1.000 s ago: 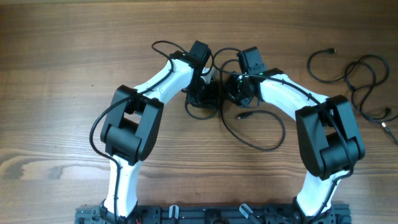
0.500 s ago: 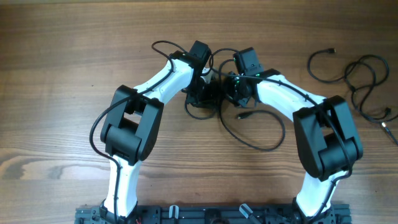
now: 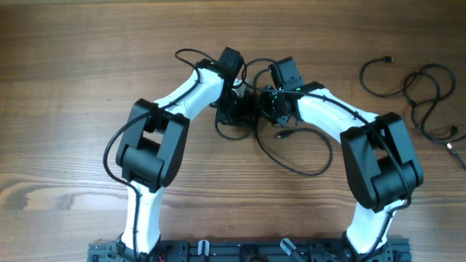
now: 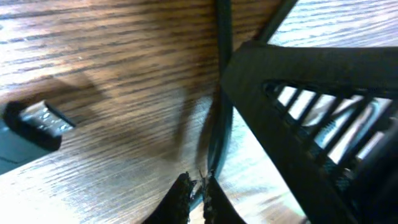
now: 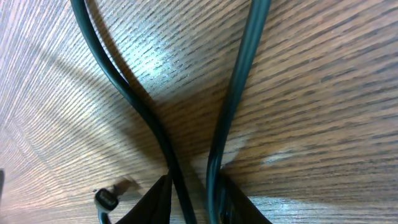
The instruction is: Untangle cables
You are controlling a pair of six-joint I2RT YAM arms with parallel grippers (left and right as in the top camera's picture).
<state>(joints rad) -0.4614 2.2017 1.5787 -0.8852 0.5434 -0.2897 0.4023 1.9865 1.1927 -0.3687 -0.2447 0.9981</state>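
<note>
Left wrist | left gripper (image 4: 196, 193) pinches cable (image 4: 223, 25) running straight ahead | right gripper (image 5: 194, 199) narrow, astride two strands (image 5: 238, 93)

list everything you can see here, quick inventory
table: 1, brown wood, under everything
tangled cables: count unclear, black, centre between the two arms, one loop trailing toward the near right
loose cables: at least 2, black, far right of the table, apart from the tangle
plug: 1, black with a silver tip, on the wood beside the tangle
left arm: 1, white and black, reaching to the centre
right arm: 1, white and black, reaching to the centre
left fingers: black, pinched on one strand
right fingers: black, astride two strands
</note>
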